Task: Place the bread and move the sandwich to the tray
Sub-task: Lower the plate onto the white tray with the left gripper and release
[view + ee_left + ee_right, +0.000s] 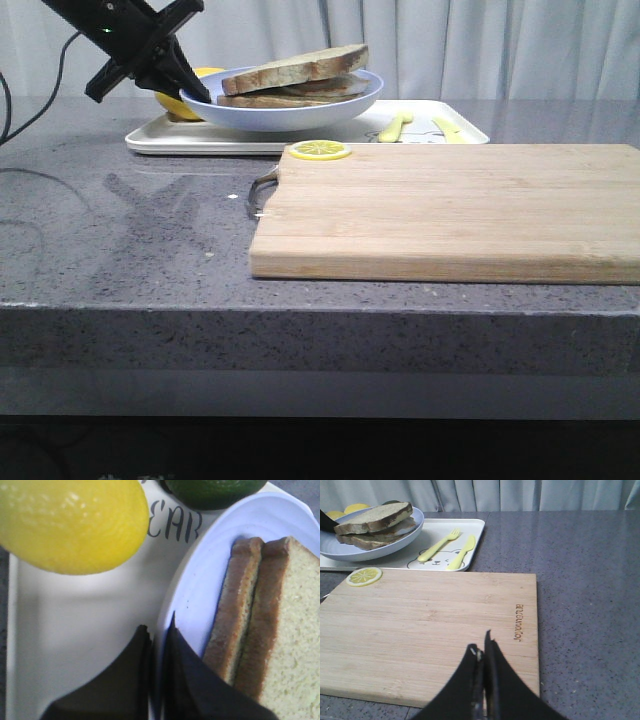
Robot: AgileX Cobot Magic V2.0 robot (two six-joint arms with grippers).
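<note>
The left gripper point(197, 90) is clamped on the plate rim at 9 o'clock, holding the sandwich point(292, 76) above the tray point(240, 138). Next, lower and release. The right gripper point(482, 652) is closed, idle.

Cutting board point(450, 210) (lemon slice point(320, 150) atop), yellow fork point(439, 545), knife point(461, 552).

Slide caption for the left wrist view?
Left gripper pinching the blue plate's rim, sandwich aboard, over the white tray.
</note>
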